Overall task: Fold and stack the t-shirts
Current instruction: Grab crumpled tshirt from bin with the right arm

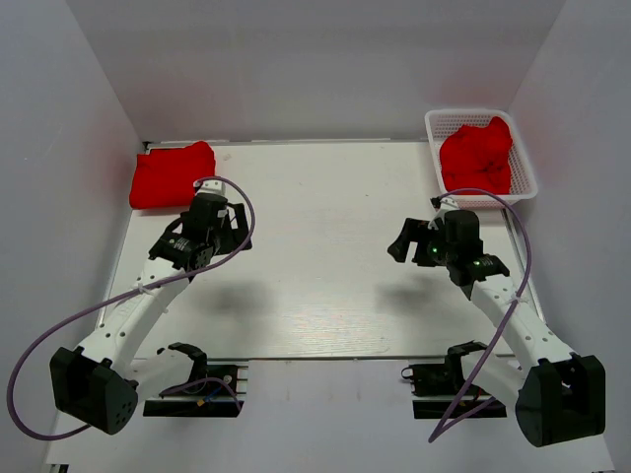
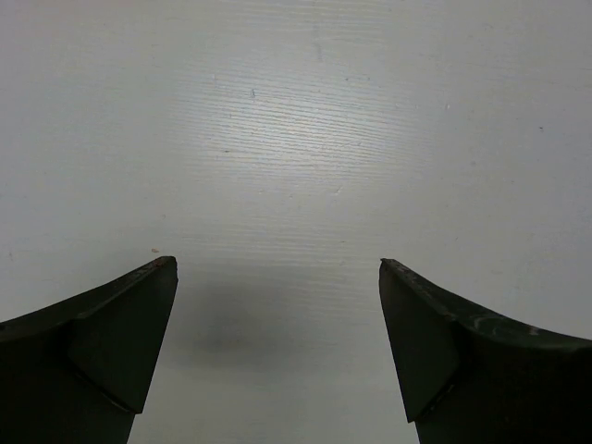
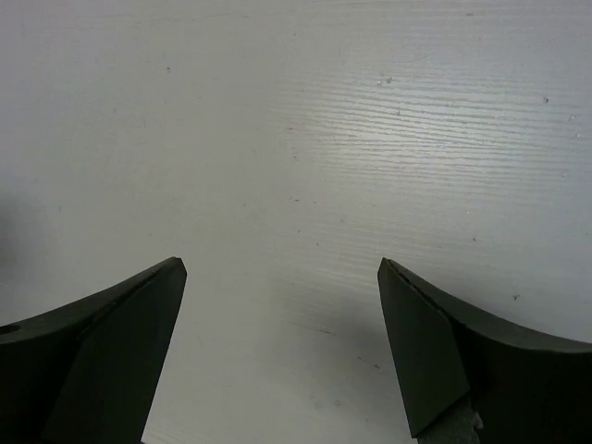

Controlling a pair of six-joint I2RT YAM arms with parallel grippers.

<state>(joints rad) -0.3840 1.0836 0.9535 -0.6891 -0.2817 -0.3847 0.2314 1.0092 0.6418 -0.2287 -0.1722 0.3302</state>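
Note:
A folded red t-shirt (image 1: 173, 173) lies at the table's far left corner. More red t-shirts (image 1: 477, 154) are crumpled in a white mesh basket (image 1: 522, 175) at the far right. My left gripper (image 1: 223, 229) hangs open over bare table just in front of the folded shirt; its wrist view shows only white table between the jaws (image 2: 277, 277). My right gripper (image 1: 418, 243) is open over bare table, in front and left of the basket; its wrist view (image 3: 282, 277) shows only table too. Neither holds anything.
White walls close in the table at the back and both sides. The white table (image 1: 325, 256) stretches between the arms. Two black arm bases (image 1: 192, 389) (image 1: 444, 379) sit at the near edge.

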